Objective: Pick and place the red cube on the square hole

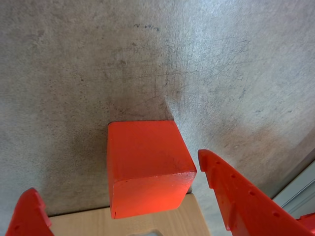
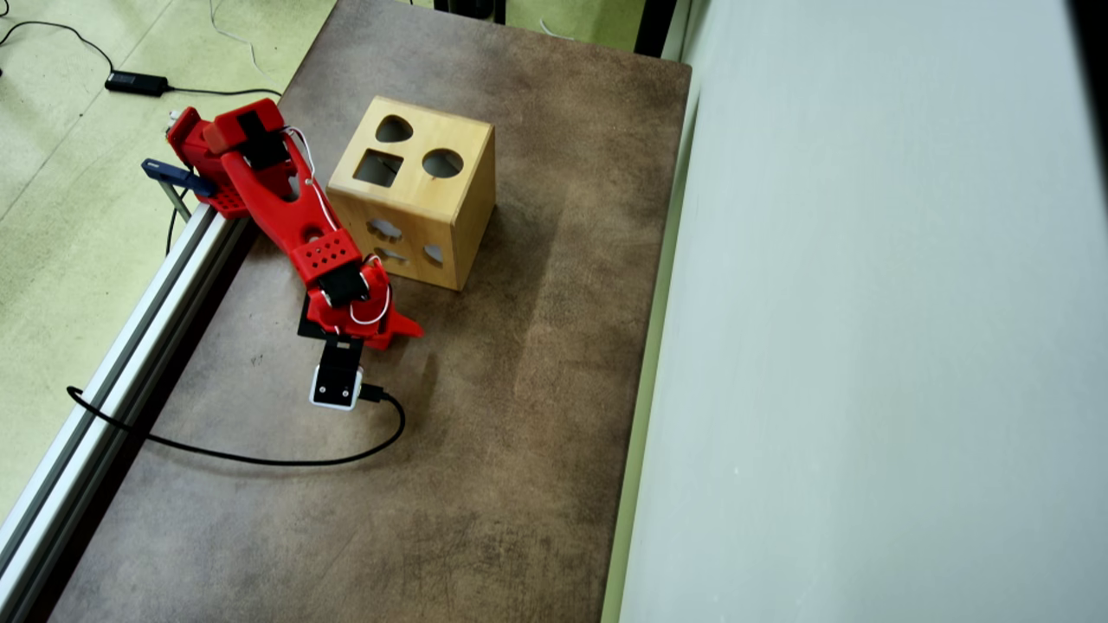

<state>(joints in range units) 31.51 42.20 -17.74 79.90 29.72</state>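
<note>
Brown tabletop (image 2: 519, 415), and our gripper (image 1: 120, 196) sits spread wide around the red cube (image 1: 147, 164). We'd say close next, then lift toward the square hole (image 2: 378, 168).

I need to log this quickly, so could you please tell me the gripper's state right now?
Gripper: open, straddling the red cube, nothing held.
</note>
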